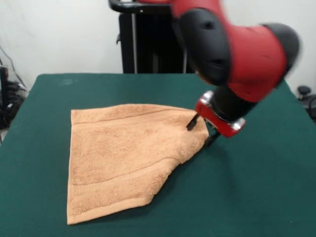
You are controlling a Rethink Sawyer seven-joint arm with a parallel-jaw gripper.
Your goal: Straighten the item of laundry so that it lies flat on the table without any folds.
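The towel [129,158] lay on the green counter [256,187], a little left of the middle and reaching toward the near edge. It was light orange-tan and fluffy, and it did not lie fully spread: its outline was an uneven four-sided shape, wide across the far side and narrowing toward the near left corner. The left edge ran almost straight from far to near. The right side slanted, with a fold line running from the far right corner down toward the near edge (the cloth there looked doubled over on itself). A ribbed band crossed the towel near its near end, and a faint line ran along the far edge as well.

The arm [247,49], red and black, came down from above on the right and bent toward the towel's far right corner. Its end effector [202,131] sat right at that corner, with one dark finger [192,123] over the cloth and the other just off the towel's right edge, above the bare green cloth. The two fingers stood apart with the corner of the towel between them, so the end effector looked parted and not clamped on the fabric. I could not tell whether either finger touched the towel.

Behind the counter stood a black stand [143,44] against a pale wall [59,34].
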